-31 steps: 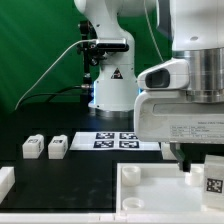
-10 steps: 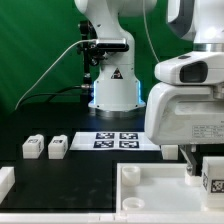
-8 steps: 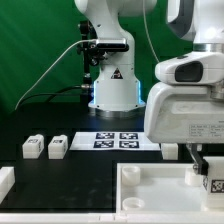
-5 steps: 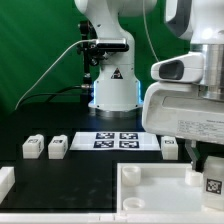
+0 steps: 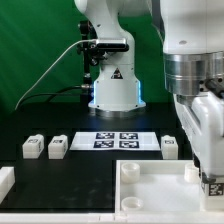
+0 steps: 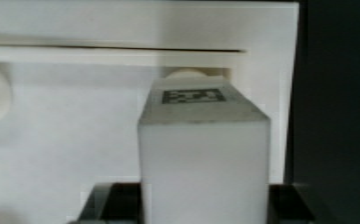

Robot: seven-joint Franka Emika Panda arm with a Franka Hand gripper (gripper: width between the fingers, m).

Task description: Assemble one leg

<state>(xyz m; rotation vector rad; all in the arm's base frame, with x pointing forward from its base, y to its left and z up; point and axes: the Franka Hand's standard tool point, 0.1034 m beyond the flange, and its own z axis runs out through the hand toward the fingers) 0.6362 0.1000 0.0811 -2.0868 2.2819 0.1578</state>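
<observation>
My gripper (image 5: 211, 181) is shut on a leg (image 5: 214, 185), a small white block with a black-and-white tag, and holds it at the near corner of the large white panel (image 5: 150, 196) on the exterior view's right. In the wrist view the leg (image 6: 203, 150) stands upright between my dark fingers (image 6: 116, 203), its tag facing the camera. Its far end meets a rounded recess in the panel (image 6: 70, 110). I cannot tell whether it is seated. My gripper (image 6: 203, 207) grips the leg's base.
Two loose legs (image 5: 32, 147) (image 5: 57, 146) lie on the black table at the exterior view's left. A third leg (image 5: 170, 146) lies by the marker board (image 5: 118, 140). A white part (image 5: 5, 181) sits at the near left. The arm's base (image 5: 112, 80) stands behind.
My wrist has turned and the arm's body has shifted toward the exterior view's right, uncovering the third loose leg. The held leg stays at the panel's right corner.
</observation>
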